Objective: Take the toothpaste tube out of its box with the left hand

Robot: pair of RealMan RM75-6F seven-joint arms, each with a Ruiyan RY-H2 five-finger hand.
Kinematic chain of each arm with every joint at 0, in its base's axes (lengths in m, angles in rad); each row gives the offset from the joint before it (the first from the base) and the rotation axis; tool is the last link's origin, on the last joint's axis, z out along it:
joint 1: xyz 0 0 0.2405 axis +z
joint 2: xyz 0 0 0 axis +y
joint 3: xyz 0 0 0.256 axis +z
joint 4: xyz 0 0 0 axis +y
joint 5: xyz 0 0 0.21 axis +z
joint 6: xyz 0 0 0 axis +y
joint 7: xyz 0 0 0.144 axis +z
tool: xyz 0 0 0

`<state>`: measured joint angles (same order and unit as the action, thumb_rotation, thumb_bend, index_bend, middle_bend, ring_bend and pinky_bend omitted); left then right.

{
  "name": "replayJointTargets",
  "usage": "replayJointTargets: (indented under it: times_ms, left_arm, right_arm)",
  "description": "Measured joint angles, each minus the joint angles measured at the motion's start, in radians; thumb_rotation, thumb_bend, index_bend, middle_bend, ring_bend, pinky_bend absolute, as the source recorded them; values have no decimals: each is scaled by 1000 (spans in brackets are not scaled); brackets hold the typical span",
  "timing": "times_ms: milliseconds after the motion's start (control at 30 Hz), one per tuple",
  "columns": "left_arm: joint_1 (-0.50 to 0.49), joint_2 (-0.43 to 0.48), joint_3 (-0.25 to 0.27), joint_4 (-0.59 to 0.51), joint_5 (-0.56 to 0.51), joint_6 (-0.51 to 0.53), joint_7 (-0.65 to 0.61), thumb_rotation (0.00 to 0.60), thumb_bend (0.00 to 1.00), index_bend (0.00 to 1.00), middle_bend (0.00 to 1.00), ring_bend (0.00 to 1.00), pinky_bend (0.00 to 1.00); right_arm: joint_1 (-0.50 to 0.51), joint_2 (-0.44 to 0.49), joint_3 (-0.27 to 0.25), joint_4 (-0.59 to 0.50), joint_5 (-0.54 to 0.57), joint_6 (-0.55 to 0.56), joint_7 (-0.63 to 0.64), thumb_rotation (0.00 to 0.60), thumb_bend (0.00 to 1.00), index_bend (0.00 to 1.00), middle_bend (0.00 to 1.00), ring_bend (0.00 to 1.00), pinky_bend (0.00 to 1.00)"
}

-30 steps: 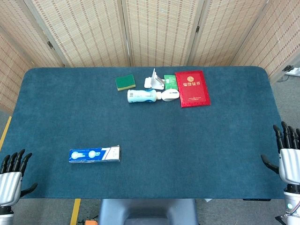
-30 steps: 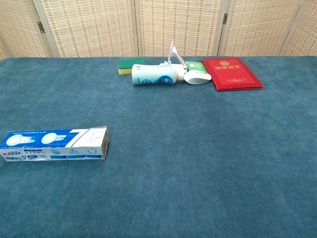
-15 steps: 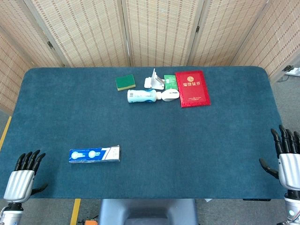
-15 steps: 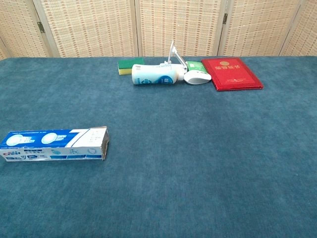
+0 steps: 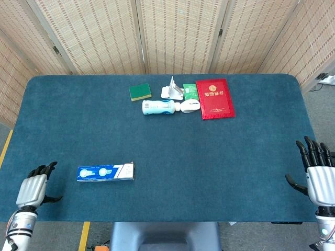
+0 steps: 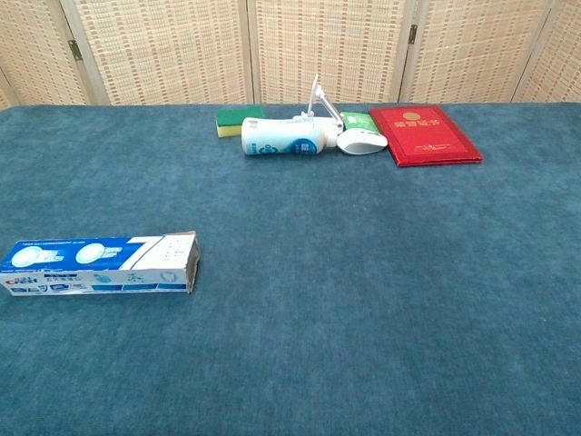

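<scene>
A blue and white toothpaste box (image 5: 105, 172) lies flat on the blue table, near its front left; in the chest view the box (image 6: 98, 264) has its opened flap end facing right. The tube itself is hidden inside. My left hand (image 5: 33, 189) hovers at the table's front left corner, left of the box and apart from it, fingers spread and holding nothing. My right hand (image 5: 318, 175) stands at the front right edge, fingers apart and empty. Neither hand shows in the chest view.
At the back of the table lie a green and yellow sponge (image 5: 140, 92), a white bottle on its side (image 5: 158, 107), a white mouse (image 5: 190, 106), a white stand (image 5: 172, 90), a green packet (image 5: 189, 92) and a red booklet (image 5: 214, 98). Woven screens stand behind.
My left hand has come down and moved in toward the box. My right hand has shifted slightly inward. The box has not moved.
</scene>
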<state>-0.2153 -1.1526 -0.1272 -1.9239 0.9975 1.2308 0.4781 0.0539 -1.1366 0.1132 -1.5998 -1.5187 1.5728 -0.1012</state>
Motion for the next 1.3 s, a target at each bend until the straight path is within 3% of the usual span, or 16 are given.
replayJointTargets:
  times_ms: [233,533,933,1300]
  left_arm:
    - [-153,-95,-68,-49,-291,27,241,600,142,168,206,113,131]
    - [-272,-225,-86,-19,-447,86,354,600,140,168,204,103,116]
    - [-315,-275,-74,37,-500,105,352,600,141,175,204,113,101]
    - [-308,-294,-56,117,-422,68,227,600,150,274,301,201,105]
  right_arm:
    - [6,22,-6,14,-21,-5,71,600,245,0,0,0,0]
    - [-8,34,-15,19,-49,33,117,600,245,0,0,0,0]
    - [-15,44,-24,38,-75,55,165,600,246,0,0,0,0]
    - [-15,46,-29,38,-84,57,168,600,245,0,0,0,0]
